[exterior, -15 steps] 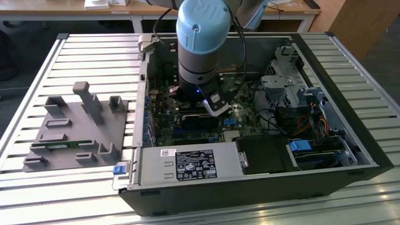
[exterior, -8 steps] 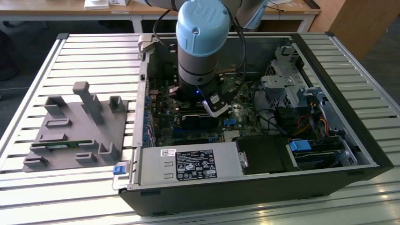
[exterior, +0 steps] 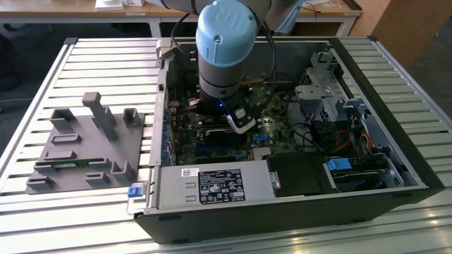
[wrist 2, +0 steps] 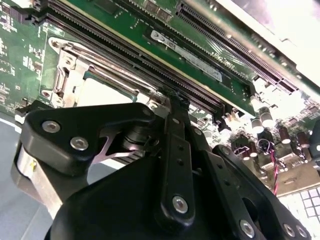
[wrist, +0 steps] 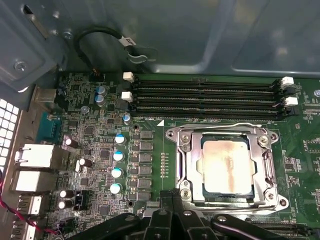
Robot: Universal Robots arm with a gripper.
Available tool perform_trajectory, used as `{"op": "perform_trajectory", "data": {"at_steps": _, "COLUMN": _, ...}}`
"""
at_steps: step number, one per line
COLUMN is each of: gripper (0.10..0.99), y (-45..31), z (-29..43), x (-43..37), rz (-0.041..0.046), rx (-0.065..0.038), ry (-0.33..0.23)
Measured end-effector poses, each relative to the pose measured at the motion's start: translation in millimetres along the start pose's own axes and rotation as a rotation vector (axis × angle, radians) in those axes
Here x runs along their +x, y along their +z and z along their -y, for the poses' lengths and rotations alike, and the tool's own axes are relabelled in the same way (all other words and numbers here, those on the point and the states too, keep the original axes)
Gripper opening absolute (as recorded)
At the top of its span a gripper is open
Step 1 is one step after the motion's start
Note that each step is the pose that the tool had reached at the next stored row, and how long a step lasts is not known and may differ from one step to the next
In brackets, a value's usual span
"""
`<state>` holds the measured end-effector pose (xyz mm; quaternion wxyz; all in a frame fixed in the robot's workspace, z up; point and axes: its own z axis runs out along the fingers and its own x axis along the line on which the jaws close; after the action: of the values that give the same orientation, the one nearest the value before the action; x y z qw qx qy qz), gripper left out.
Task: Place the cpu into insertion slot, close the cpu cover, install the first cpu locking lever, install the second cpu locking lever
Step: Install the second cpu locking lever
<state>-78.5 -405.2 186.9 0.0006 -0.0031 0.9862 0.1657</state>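
The cpu [wrist: 225, 166], silvery with a smeared top, lies in the insertion slot [wrist: 226, 200] on the green motherboard. The cpu cover [wrist: 188, 162], a metal frame, lies flat around it. A thin wire lever [wrist: 220, 125] runs along the socket edge beside the memory slots. My gripper [wrist: 172, 196] hovers just off the socket's near edge, shut, with nothing visible between its black fingers. In the second wrist view the gripper [wrist 2: 175, 97] points at the board next to the cpu [wrist 2: 97, 92]. In the exterior view the gripper [exterior: 240, 120] reaches down into the open computer case.
Long black memory slots [wrist: 205, 95] lie beside the socket. Capacitors [wrist: 118, 155] and rear ports [wrist: 35, 155] crowd the other side. The case holds a power supply [exterior: 211, 186] and a drive cage [exterior: 318, 98]. A grey fixture [exterior: 84, 143] sits on the slatted table.
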Motion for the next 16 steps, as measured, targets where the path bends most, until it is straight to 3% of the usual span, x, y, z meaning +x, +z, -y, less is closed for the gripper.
{"op": "perform_trajectory", "data": {"at_steps": 9, "gripper": 0.122, "y": -10.4, "z": -3.6, "x": 0.0, "rz": 0.0002, "rx": -0.006, "ry": 0.000}}
{"op": "perform_trajectory", "data": {"at_steps": 16, "gripper": 0.122, "y": -26.4, "z": -9.2, "x": 0.0, "rz": 0.0002, "rx": -0.006, "ry": 0.000}}
